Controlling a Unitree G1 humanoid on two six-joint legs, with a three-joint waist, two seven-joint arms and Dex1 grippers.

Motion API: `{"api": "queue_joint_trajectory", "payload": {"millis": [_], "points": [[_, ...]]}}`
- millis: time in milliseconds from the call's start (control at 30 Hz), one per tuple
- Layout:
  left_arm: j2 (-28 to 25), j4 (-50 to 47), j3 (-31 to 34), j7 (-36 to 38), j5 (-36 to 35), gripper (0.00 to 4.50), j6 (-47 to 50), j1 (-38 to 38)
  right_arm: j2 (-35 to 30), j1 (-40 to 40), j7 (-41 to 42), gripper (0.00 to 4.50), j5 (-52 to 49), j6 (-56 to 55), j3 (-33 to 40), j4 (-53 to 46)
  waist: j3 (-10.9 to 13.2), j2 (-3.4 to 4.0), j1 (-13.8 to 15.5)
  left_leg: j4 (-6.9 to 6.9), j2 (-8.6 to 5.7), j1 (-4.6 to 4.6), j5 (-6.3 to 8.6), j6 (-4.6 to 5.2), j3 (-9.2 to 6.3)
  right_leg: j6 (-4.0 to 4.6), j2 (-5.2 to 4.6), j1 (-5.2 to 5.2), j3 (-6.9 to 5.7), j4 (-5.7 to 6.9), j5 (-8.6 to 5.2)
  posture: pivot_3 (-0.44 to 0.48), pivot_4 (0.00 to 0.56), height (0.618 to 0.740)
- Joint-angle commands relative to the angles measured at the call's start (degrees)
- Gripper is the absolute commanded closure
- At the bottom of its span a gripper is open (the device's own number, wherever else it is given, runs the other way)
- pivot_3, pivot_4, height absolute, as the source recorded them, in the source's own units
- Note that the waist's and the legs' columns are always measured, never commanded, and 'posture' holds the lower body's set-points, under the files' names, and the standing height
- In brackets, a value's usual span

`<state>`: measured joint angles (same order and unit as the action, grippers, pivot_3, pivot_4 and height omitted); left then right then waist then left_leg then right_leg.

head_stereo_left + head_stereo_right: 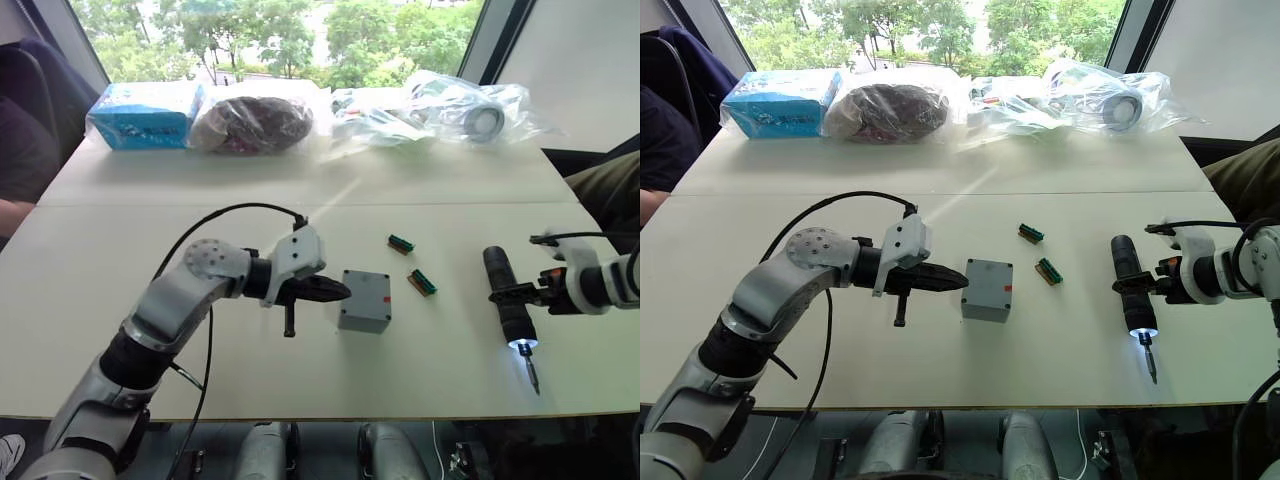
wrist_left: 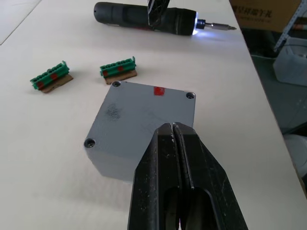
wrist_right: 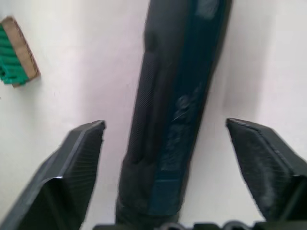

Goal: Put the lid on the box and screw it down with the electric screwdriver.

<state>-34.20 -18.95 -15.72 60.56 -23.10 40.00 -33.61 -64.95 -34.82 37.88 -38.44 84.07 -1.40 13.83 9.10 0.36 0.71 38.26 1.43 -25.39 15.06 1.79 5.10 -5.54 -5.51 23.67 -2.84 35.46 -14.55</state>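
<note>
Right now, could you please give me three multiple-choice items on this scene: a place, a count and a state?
1. The electric screwdriver lies: A) on the box B) right of it C) left of it.
2. Green connectors: A) two B) one C) four.
3. The left claw is: A) open B) gripping the box C) shut, empty.
B: it lies on the robot's right of the box. A: two lie between them. C: its fingers meet beside the box.
</note>
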Motion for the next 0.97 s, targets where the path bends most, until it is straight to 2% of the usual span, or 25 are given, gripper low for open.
{"api": "queue_joint_trajectory", "payload": {"millis": [33,100,233,300,367,433,533,700,800,967], "points": [[-2.4,-1.1,6.8,0.0,-4.7,4.50,3.4,1.4,-3.7,-1.4,3.9,0.03,1.6,-4.5,2.1,-3.1,0.0,0.00,-0.1,0.00,0.00,0.00,0.00,-0.01,0.00,-0.01,0.00,0.00,0.00,0.01,0.00,0.000,0.150,0.740],[-4.8,-1.6,10.3,0.6,-7.2,4.50,5.7,2.9,-6.5,0.1,8.2,0.03,1.1,-8.8,4.0,-7.3,0.0,0.05,-0.1,0.00,0.00,0.00,-0.02,-0.04,0.01,-0.05,0.00,0.03,0.01,0.06,-0.01,0.000,0.150,0.740],[-11.4,-3.8,15.4,2.0,-10.9,4.50,9.4,7.8,-8.4,8.9,17.2,0.03,-2.4,-18.2,15.0,-19.6,0.1,-0.01,-0.1,-0.02,0.09,0.03,-0.08,-0.15,-0.04,-0.19,0.06,0.04,-0.01,0.16,-0.10,0.000,0.150,0.740],[-13.9,-5.1,16.7,2.2,-11.8,4.50,10.4,10.5,-7.8,15.9,19.9,0.03,-4.1,-18.5,20.3,-26.2,0.1,-0.08,0.0,-0.01,0.17,0.11,-0.12,-0.22,-0.10,-0.20,0.14,-0.06,-0.04,0.17,-0.11,0.000,0.150,0.740],[-17.4,-8.2,19.0,2.9,-13.7,4.50,12.5,16.3,-3.6,28.5,23.5,0.03,-6.6,-20.0,27.2,-37.5,0.1,-0.31,0.1,-0.01,0.16,0.13,-0.14,-0.26,-0.20,-0.19,0.13,-0.16,-0.12,0.16,-0.11,0.000,0.150,0.740],[-20.1,-11.0,20.7,3.7,-15.4,4.50,13.6,21.5,0.5,38.7,25.4,0.03,-7.8,-22.1,31.1,-45.6,0.1,-0.34,0.2,-0.01,0.18,0.17,-0.14,-0.28,-0.34,-0.19,0.15,-0.31,-0.23,0.09,-0.11,0.000,0.150,0.740],[-20.7,-14.5,22.3,2.6,-18.5,4.50,15.4,26.8,3.2,46.7,25.3,0.03,-7.1,-24.0,31.0,-50.9,0.1,-0.31,0.1,0.00,0.13,0.16,-0.14,-0.29,-0.32,-0.19,0.06,-0.29,-0.24,0.12,-0.11,0.000,0.150,0.740],[-20.4,-18.3,22.8,0.4,-19.7,4.50,15.2,35.4,4.7,54.1,24.4,0.03,-3.9,-28.6,26.6,-54.8,0.1,-0.42,0.0,0.04,0.12,0.51,-0.15,-0.34,-0.28,0.15,-0.04,-0.52,-0.22,0.03,-0.20,0.000,0.150,0.740],[-20.1,-18.6,22.8,-0.8,-19.3,4.50,13.9,38.2,5.4,55.2,23.5,0.03,-3.2,-30.4,24.4,-55.3,0.1,-0.41,0.1,-0.02,0.12,0.59,-0.14,-0.35,-0.30,0.17,-0.08,-0.44,-0.21,-0.01,-0.22,0.000,0.150,0.740],[-17.8,-18.5,23.5,-4.4,-21.4,4.50,14.6,38.2,5.9,54.0,22.7,0.03,-4.7,-30.7,22.5,-55.2,0.1,-0.41,0.1,-0.02,0.12,0.59,-0.14,-0.34,-0.31,0.22,-0.21,-0.42,-0.18,-0.05,-0.20,0.000,0.150,0.740]]}}
